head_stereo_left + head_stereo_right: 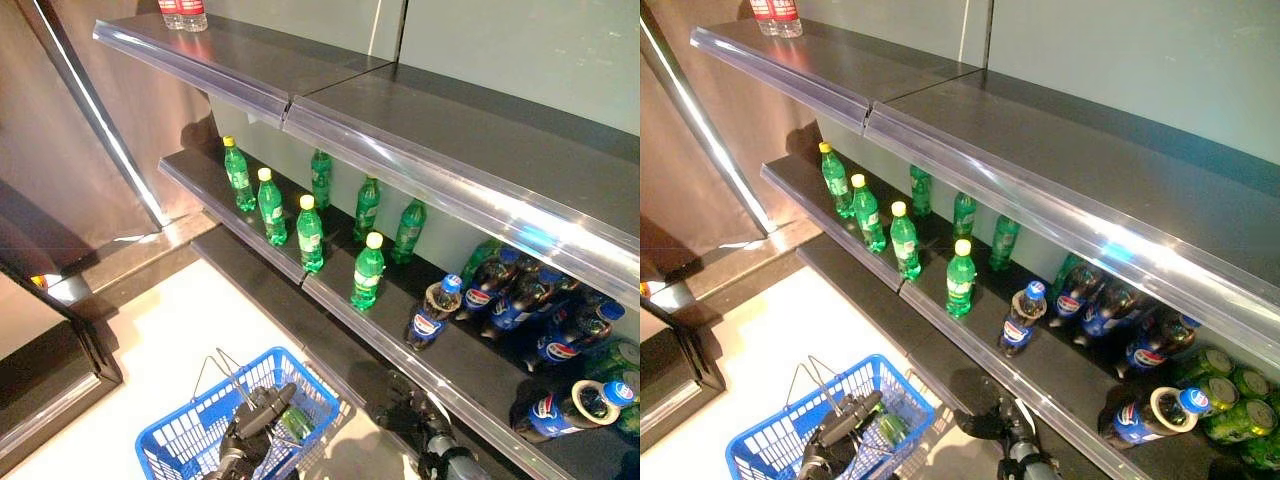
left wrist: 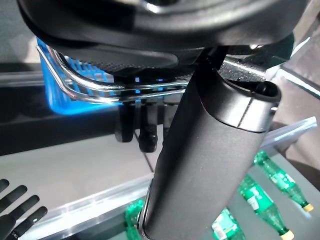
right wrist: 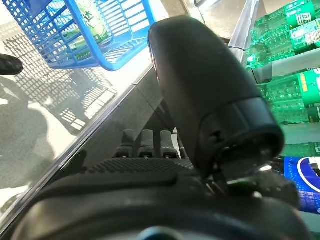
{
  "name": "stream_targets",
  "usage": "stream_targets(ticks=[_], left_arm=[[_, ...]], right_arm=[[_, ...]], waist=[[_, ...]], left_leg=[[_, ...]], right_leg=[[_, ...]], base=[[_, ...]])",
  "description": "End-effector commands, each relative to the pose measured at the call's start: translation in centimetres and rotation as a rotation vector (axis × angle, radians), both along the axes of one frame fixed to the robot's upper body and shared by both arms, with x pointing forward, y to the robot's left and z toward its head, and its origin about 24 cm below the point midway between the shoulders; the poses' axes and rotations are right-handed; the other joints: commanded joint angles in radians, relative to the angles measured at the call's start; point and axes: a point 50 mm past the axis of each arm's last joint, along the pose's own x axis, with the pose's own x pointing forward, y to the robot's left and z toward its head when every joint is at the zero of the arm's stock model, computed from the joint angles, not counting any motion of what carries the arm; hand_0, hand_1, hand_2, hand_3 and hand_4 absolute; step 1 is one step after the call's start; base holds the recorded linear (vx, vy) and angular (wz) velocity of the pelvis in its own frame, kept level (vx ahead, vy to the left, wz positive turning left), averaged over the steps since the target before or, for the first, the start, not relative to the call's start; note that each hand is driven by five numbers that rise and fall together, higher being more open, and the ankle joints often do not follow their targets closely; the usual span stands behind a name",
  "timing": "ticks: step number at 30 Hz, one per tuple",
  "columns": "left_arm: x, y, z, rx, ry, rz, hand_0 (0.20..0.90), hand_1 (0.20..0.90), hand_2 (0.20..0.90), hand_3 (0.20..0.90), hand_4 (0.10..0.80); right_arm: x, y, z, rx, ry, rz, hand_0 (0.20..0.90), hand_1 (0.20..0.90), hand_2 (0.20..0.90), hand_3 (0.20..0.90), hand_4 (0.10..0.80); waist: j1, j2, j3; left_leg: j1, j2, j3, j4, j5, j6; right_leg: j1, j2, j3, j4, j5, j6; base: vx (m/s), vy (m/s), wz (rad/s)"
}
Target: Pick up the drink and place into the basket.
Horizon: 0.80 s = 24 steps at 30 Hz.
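A blue wire basket [image 1: 180, 440] hangs low at the front, above the pale floor. My left hand [image 1: 255, 420] is shut on its chrome handle [image 2: 90, 92]; in the left wrist view its fingers [image 2: 142, 127] curl round the wire. Inside the basket lies a green bottle [image 1: 295, 422], which also shows in the right wrist view [image 3: 92, 22]. My right hand [image 1: 395, 405] hovers beside the basket at the edge of the lowest shelf, open and holding nothing, its fingers [image 3: 145, 142] straight. On the middle shelf stand several green bottles [image 1: 368, 270] and dark cola bottles [image 1: 435, 312].
The shelf unit fills the right and back, with clear plastic rails [image 1: 420, 170] along each shelf front. Green cans [image 1: 1230, 400] lie at the far right of the middle shelf. Two red-labelled bottles [image 1: 183, 12] stand on the top shelf. A dark low stand [image 1: 50, 380] sits at the left.
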Motion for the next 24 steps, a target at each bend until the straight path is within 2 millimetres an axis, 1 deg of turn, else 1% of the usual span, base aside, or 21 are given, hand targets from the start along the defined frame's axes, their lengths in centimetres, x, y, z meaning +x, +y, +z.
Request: stream_targets(ticks=[1,4,8,11,12,14,17,19,20,22,24], left_arm=[[7.7,0.4,6.3,0.012,-0.506,-0.032,0.3,0.3,0.3,0.2,0.1],[7.9,0.3,6.5,0.013,-0.508,-0.032,0.3,0.3,0.3,0.2,0.1],[8.1,0.2,6.8,0.015,-0.513,-0.043,0.3,0.3,0.3,0.2,0.1],[8.2,0.2,6.8,0.017,-0.514,-0.052,0.3,0.3,0.3,0.2,0.1],[8.2,0.2,6.9,0.018,-0.514,-0.054,0.3,0.3,0.3,0.2,0.1],[8.1,0.2,6.9,0.02,-0.514,-0.056,0.3,0.3,0.3,0.2,0.1],[8.2,0.1,6.8,0.02,-0.511,-0.055,0.3,0.3,0.3,0.2,0.1],[8.1,0.1,6.8,0.021,-0.511,-0.052,0.3,0.3,0.3,0.2,0.1],[8.0,0.2,6.8,0.022,-0.511,-0.052,0.3,0.3,0.3,0.2,0.1],[7.8,0.2,6.8,0.023,-0.509,-0.047,0.3,0.3,0.3,0.2,0.1],[7.8,0.2,6.9,0.023,-0.51,-0.044,0.3,0.3,0.3,0.2,0.1]], right_arm=[[3.3,0.8,3.3,-0.03,-0.246,0.121,0.9,0.9,0.9,0.9,0.8],[3.9,1.0,4.4,-0.052,-0.316,0.183,0.9,0.9,0.9,0.9,0.8],[5.4,1.4,7.0,-0.042,-0.461,0.296,0.9,0.9,0.9,0.9,0.8],[6.2,1.6,8.9,-0.018,-0.554,0.346,0.9,0.9,0.9,0.9,0.8],[6.5,1.8,10.0,-0.01,-0.608,0.374,0.9,0.9,0.9,0.9,0.8],[6.8,1.8,11.2,-0.011,-0.684,0.381,0.9,0.9,0.9,0.9,0.8],[7.6,1.6,13.9,-0.024,-0.827,0.375,0.9,0.9,0.9,0.9,0.8],[7.7,1.5,15.1,-0.016,-0.889,0.37,0.9,0.9,0.9,0.9,0.8],[7.7,1.5,15.4,-0.02,-0.907,0.365,0.9,0.9,0.9,0.9,0.8],[7.7,1.2,16.9,-0.041,-0.986,0.356,0.9,0.9,0.9,0.9,0.8],[7.7,1.1,17.9,-0.05,-1.039,0.341,0.9,0.9,0.9,0.9,0.8]], waist=[[0.037,-0.017,-0.038],[0.038,-0.019,-0.035],[0.042,-0.023,-0.031],[0.044,-0.025,-0.032],[0.045,-0.025,-0.032],[0.045,-0.026,-0.032],[0.043,-0.025,-0.036],[0.042,-0.024,-0.038],[0.042,-0.025,-0.038],[0.04,-0.024,-0.042],[0.039,-0.023,-0.041]], left_leg=[[0.004,0.099,-0.014,0.047,-0.043,-0.078],[0.004,0.1,-0.014,0.049,-0.045,-0.078],[0.006,0.1,-0.016,0.049,-0.047,-0.078],[0.007,0.1,-0.017,0.051,-0.05,-0.078],[0.007,0.1,-0.017,0.052,-0.051,-0.077],[0.007,0.102,-0.017,0.053,-0.052,-0.078],[0.009,0.103,-0.016,0.054,-0.056,-0.077],[0.01,0.104,-0.014,0.054,-0.059,-0.076],[0.01,0.104,-0.013,0.054,-0.059,-0.076],[0.012,0.106,-0.01,0.054,-0.061,-0.075],[0.013,0.107,-0.009,0.054,-0.063,-0.075]], right_leg=[[-0.073,-0.1,-0.039,-0.036,0.19,0.053],[-0.072,-0.1,-0.04,-0.036,0.189,0.055],[-0.072,-0.099,-0.041,-0.034,0.187,0.055],[-0.07,-0.098,-0.042,-0.035,0.185,0.055],[-0.071,-0.097,-0.041,-0.033,0.184,0.055],[-0.072,-0.096,-0.041,-0.031,0.183,0.055],[-0.072,-0.095,-0.036,-0.032,0.18,0.057],[-0.072,-0.095,-0.036,-0.031,0.178,0.059],[-0.073,-0.095,-0.035,-0.031,0.177,0.059],[-0.073,-0.095,-0.032,-0.032,0.176,0.061],[-0.072,-0.096,-0.031,-0.032,0.175,0.061]], base=[[0.0,0.0,0.0],[0.0,0.0,0.0],[0.0,0.0,0.0],[0.0,0.0,0.0],[0.0,0.0,0.0],[0.0,0.0,0.0],[0.0,0.0,0.0],[0.0,0.0,0.0],[0.0,0.0,0.0],[0.0,0.0,0.0],[0.0,0.0,0.0]])
